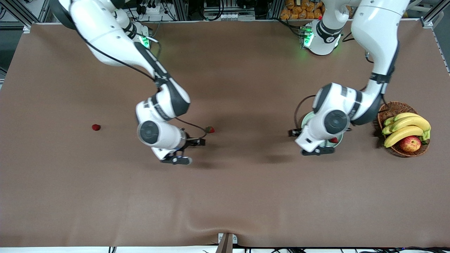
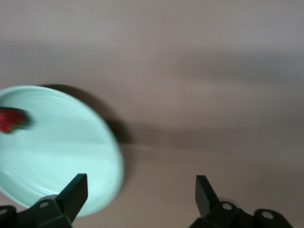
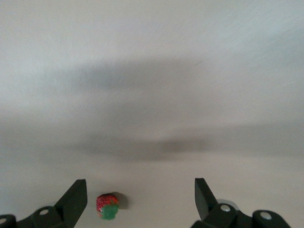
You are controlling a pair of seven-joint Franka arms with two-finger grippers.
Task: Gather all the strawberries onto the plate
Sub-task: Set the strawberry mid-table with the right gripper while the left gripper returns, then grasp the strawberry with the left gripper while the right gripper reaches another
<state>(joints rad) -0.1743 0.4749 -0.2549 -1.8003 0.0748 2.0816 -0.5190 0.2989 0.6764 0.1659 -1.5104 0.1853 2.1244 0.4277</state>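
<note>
The left gripper (image 2: 140, 190) hung over the plate's (image 1: 305, 120) edge with its fingers spread wide and nothing between them. The plate (image 2: 61, 152) sat just beside the wicker basket (image 1: 393, 108) at the left arm's end of the table, largely covered by the arm in the front view. One strawberry (image 1: 334, 140) lay in the plate; the left wrist view showed it (image 2: 12, 119) near the rim.

The right gripper (image 3: 140, 190) was low over the table's middle, fingers likewise wide apart and empty. A second strawberry (image 1: 210, 129) lay on the brown cloth (image 1: 225, 196) just beside that gripper (image 1: 190, 151); the right wrist view showed it (image 3: 108, 205) close to one finger (image 3: 76, 194), not touching. A third strawberry (image 1: 96, 127) lay alone toward the right arm's end, well apart from the others. The basket held bananas (image 1: 407, 128) and an apple (image 1: 410, 143).
</note>
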